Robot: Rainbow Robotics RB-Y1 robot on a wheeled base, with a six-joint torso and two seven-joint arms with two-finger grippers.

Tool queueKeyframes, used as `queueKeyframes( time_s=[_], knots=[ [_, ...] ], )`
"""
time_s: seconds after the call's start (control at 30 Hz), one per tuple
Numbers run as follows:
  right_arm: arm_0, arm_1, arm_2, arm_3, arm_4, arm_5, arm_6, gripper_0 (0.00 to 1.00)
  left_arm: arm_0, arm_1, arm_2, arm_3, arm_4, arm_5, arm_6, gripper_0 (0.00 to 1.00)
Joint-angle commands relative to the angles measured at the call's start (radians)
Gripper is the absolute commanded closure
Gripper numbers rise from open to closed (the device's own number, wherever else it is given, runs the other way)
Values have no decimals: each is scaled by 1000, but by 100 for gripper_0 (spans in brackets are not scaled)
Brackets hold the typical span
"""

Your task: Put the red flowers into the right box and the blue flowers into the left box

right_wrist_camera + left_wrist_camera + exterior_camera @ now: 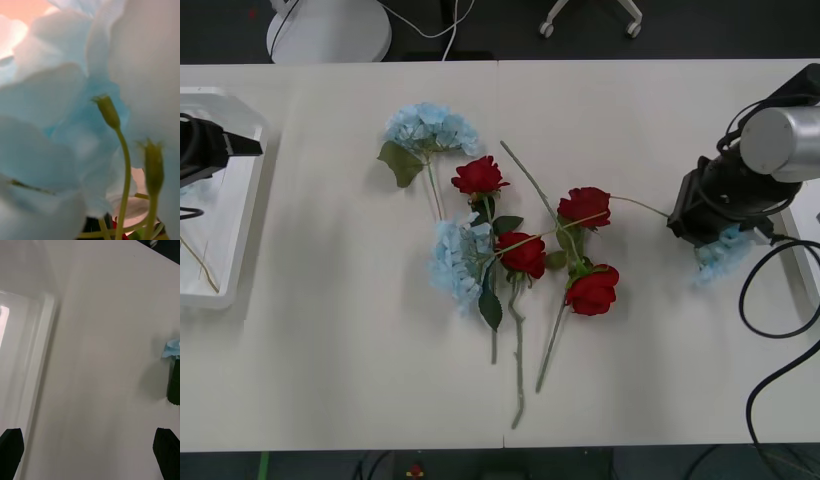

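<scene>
Blue flower (pixel 721 252) hides right gripper (pixel 710 240): grip unclear; left gripper (pixel 90 450) spread above left box (pixel 235 200).

No text, label, brand, number or sign can be read on anything in these views

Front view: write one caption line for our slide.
Right hand at a blue flower; four red flowers mid-table.

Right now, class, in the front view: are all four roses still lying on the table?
Yes: four red roses lie loose mid-table, between the left box and the right gripper, none in a box.
</scene>
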Motion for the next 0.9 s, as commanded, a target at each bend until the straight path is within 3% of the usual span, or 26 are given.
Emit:
queueKeyframes(
  time_s=[0.03, 0.53, 0.9],
  knots=[
    [-45, -96, -56, -16, -51, -4, 223, 100, -104, -102, -96, -80, -118, 8, 242, 0],
    [-105, -128, -72, -16, -260, -348, 774, 100, -215, -469, -409, -46, -581, -125, 674, 0],
    [-233, -177, 36, -89, -462, -380, 1466, 100, -294, -535, -451, 209, -656, -314, 742, 0]
  ],
)
